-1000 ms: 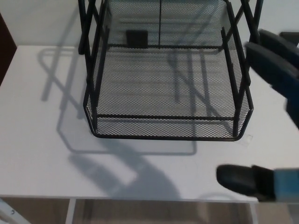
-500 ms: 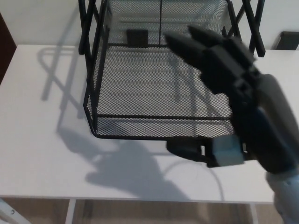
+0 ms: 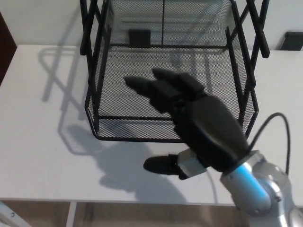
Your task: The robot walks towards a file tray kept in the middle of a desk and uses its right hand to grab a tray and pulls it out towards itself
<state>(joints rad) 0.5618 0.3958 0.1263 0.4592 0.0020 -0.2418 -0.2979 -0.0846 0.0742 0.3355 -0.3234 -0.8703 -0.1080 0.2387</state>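
Observation:
A black wire-mesh file tray [image 3: 142, 71] sits in its black frame [image 3: 90, 28] on the white desk [image 3: 33, 142], its front rim facing me. My right hand [image 3: 189, 125] reaches in from the lower right, open. Its two fingers [image 3: 156, 87] stretch over the front rim into the tray's bottom level. The thumb [image 3: 161, 164] lies outside, below the rim, over the desk. Nothing is held. The hand hides the right part of the front rim. My left hand does not show.
The desk's front edge [image 3: 94, 201] runs along the bottom, with floor below it. A small dark object [image 3: 292, 41] lies at the far right of the desk. A black cable [image 3: 270, 124] loops up from my right wrist.
My right hand has swung in from the right edge, crossed in front of the tray and come down lower and further left, its fingers now over the front rim.

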